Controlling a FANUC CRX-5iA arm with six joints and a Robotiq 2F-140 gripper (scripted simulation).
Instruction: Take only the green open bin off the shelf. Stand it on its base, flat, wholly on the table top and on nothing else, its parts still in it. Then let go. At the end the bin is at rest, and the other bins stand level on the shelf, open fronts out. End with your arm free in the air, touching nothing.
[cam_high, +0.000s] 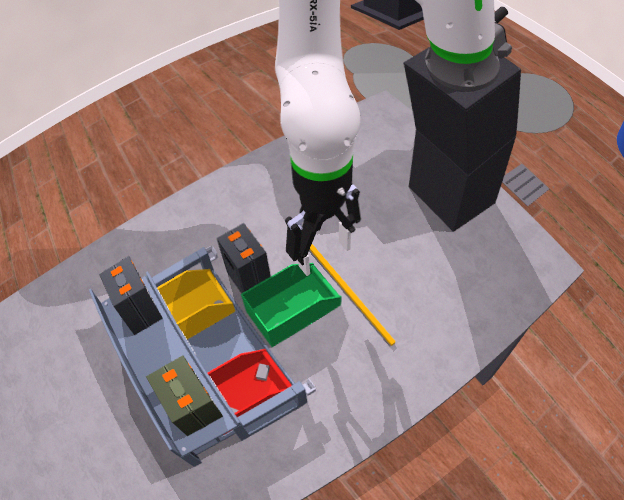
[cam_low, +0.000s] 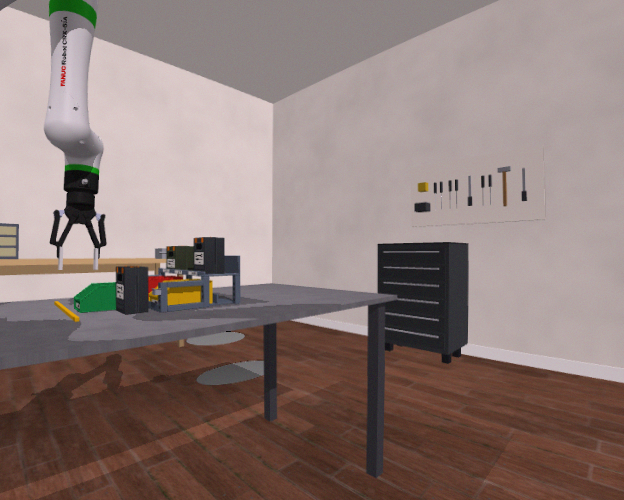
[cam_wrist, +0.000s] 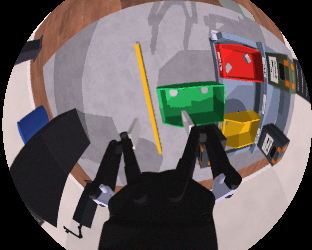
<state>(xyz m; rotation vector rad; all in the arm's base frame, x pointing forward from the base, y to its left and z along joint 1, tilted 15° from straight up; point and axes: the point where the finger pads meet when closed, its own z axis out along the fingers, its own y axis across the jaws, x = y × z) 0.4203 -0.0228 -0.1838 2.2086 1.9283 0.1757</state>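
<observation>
Green open bin (cam_high: 291, 304) (cam_low: 98, 297) (cam_wrist: 192, 105) sits on its base on the table top (cam_high: 427, 291) (cam_low: 250, 312) (cam_wrist: 105, 90), off the shelf, nothing gripping it. Gripper (cam_high: 327, 247) (cam_low: 78, 266) (cam_wrist: 160, 120) above table, fingers apart, nothing between them. Under and near gripper: green bin, two light round parts seen inside in wrist view. Yellow strip (cam_high: 354, 296) (cam_low: 66, 310) (cam_wrist: 148, 97) flat on table, along one side of bin. Dark case (cam_high: 243, 255) (cam_low: 131, 289) upright on table, just beside bin. Next, grey-blue shelf (cam_high: 271, 416) (cam_low: 235, 289) (cam_wrist: 215, 65): yellow bin (cam_high: 195, 302) (cam_low: 182, 292) (cam_wrist: 241, 131) and red bin (cam_high: 250, 382) (cam_low: 161, 280) (cam_wrist: 239, 62) on lower level, level, open fronts out, gap between. Upper level: olive case (cam_high: 182, 395) (cam_low: 179, 257) (cam_wrist: 281, 71), second dark case (cam_high: 130, 294) (cam_low: 209, 255) (cam_wrist: 273, 145).
</observation>
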